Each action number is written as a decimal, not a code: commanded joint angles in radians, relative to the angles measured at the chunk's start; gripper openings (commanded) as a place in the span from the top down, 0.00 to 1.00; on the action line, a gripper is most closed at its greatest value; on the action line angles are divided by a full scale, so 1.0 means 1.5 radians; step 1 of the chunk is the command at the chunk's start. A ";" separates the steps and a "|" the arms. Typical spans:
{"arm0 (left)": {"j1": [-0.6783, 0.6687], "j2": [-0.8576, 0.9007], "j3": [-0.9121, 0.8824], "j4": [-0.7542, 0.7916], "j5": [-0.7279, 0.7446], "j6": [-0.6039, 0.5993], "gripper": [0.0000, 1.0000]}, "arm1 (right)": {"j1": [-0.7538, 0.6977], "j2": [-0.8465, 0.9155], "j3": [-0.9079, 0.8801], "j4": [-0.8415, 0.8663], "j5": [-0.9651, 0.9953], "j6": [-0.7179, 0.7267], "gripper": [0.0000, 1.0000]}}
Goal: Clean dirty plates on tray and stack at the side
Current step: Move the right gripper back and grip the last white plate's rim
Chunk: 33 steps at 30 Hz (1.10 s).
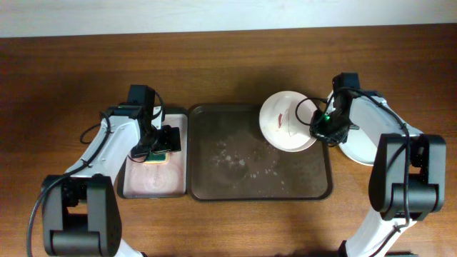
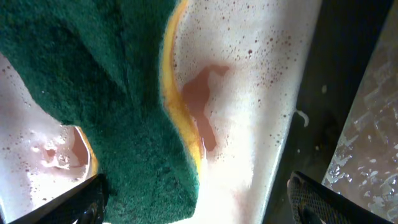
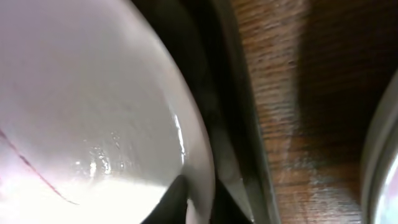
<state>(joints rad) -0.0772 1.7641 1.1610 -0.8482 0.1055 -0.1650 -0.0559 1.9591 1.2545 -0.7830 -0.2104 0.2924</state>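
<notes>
A white plate [image 1: 284, 120] with a red smear is tilted over the back right corner of the dark tray [image 1: 214, 187]. My right gripper [image 1: 319, 127] is shut on its right rim; the right wrist view shows the fingers [image 3: 202, 202] pinching the plate's edge [image 3: 93, 93]. My left gripper [image 1: 161, 143] hangs open over a green and yellow sponge [image 1: 158, 155] in the soapy basin. In the left wrist view the sponge [image 2: 118, 93] lies between the wide-apart fingers [image 2: 199, 205], close to the left one and apart from the right one.
The soapy pink basin [image 1: 152, 182] sits left of the tray, foam covering its bottom [image 2: 249, 74]. The tray floor holds scattered crumbs and wet marks [image 1: 243, 160]. Another white plate [image 1: 357, 150] lies on the wood right of the tray, its rim showing in the right wrist view [image 3: 382, 162].
</notes>
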 commanded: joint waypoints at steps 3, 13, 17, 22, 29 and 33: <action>0.001 -0.013 0.003 0.001 0.009 -0.001 0.10 | 0.031 0.013 -0.005 -0.081 -0.050 0.003 0.91; 0.001 -0.013 0.003 0.004 0.009 -0.001 0.09 | 0.108 0.013 -0.005 -0.128 -0.135 0.003 0.83; 0.001 -0.013 0.003 0.004 0.007 -0.001 0.08 | 0.089 0.013 -0.005 -0.060 -0.072 0.003 0.69; 0.001 -0.013 0.003 0.004 0.000 -0.001 0.08 | 0.077 0.013 -0.005 0.026 -0.063 -0.003 0.77; 0.001 -0.013 0.003 0.019 -0.058 -0.004 0.09 | 0.116 0.016 -0.006 -0.036 -0.056 -0.035 0.96; 0.001 -0.013 0.003 0.022 -0.129 -0.061 0.07 | 0.121 0.016 -0.007 -0.036 -0.043 -0.032 0.96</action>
<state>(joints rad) -0.0772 1.7641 1.1610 -0.8188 0.0143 -0.1841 0.1143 1.9648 1.2530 -0.8318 -0.3161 0.2535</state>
